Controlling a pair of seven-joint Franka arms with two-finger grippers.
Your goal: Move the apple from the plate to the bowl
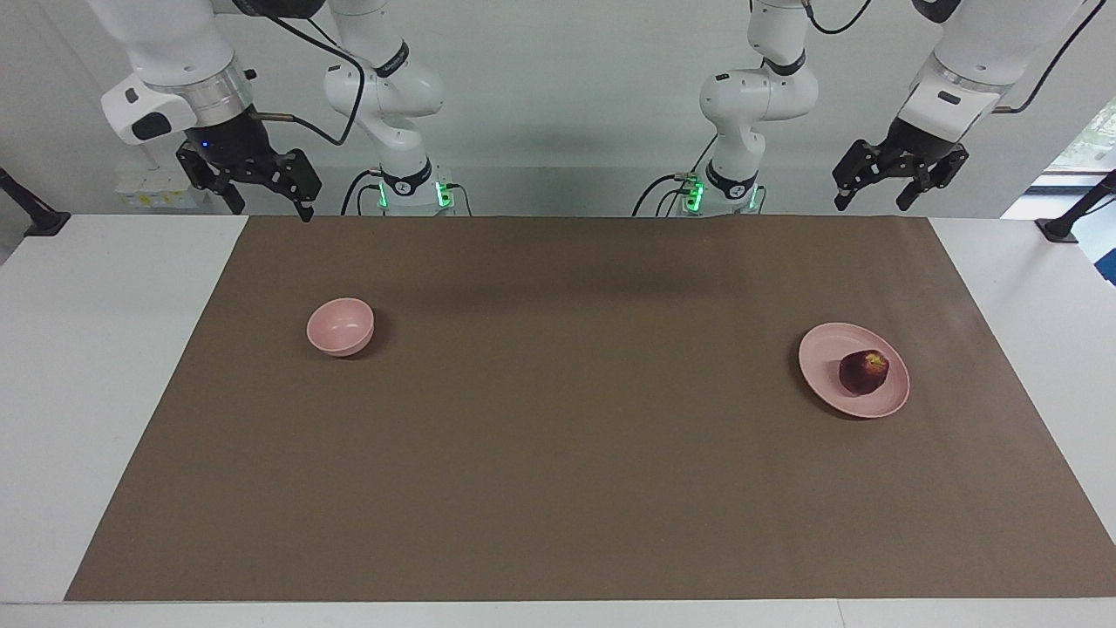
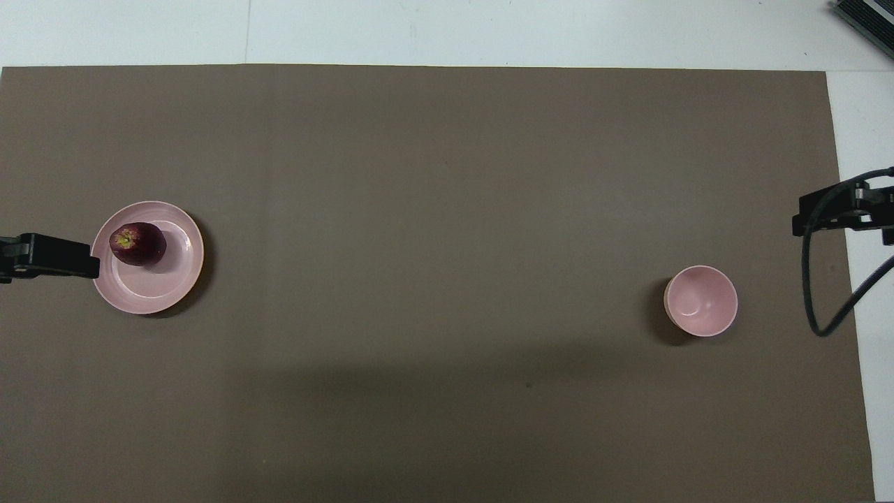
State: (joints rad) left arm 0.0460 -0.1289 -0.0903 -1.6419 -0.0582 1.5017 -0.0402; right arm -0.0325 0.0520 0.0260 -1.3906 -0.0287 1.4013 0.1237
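Note:
The dark red apple (image 1: 864, 372) (image 2: 138, 243) lies on the pale pink plate (image 1: 828, 349) (image 2: 150, 293) toward the left arm's end of the table. The small pink bowl (image 1: 340, 326) (image 2: 700, 300) stands empty toward the right arm's end, a little nearer to the robots than the plate. My left gripper (image 1: 872, 202) (image 2: 49, 255) hangs open and empty, raised over the mat at its own end. My right gripper (image 1: 272, 209) (image 2: 838, 209) hangs open and empty, raised over the mat at its own end. Both arms wait.
A brown mat (image 1: 558, 453) covers most of the white table (image 1: 96, 349). Black clamps (image 1: 1068, 227) stand at the table's two ends. A cable (image 2: 814, 293) loops down from the right arm.

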